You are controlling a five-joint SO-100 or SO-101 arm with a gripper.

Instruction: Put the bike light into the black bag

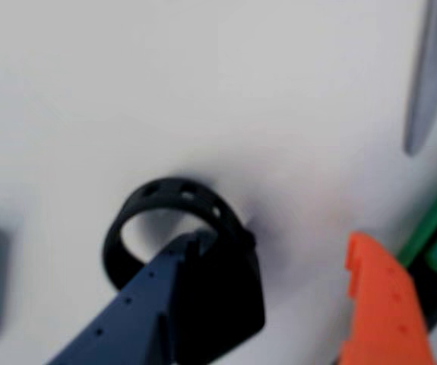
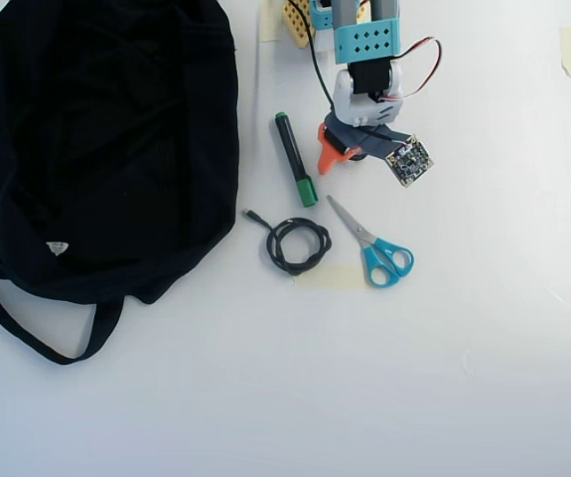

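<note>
Right now the end effector (image 1: pixel 271 304) is open around the bike light (image 1: pixel 184 258), low in the wrist view, with the black bag (image 2: pixel 96 149) far left in the overhead view.

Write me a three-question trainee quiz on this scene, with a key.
1. True or false: the bike light already lies inside the black bag.
2. In the overhead view, which lies farthest from the bag? A the scissors; B the coiled cable; C the marker.
3. Fill in: in the wrist view, the pincer is ____ (open or shut).

Key
1. False. The light lies on the white table, partly behind the pincer's dark finger in the wrist view.
2. A.
3. Open. The orange finger stands well apart from the dark one.
</note>
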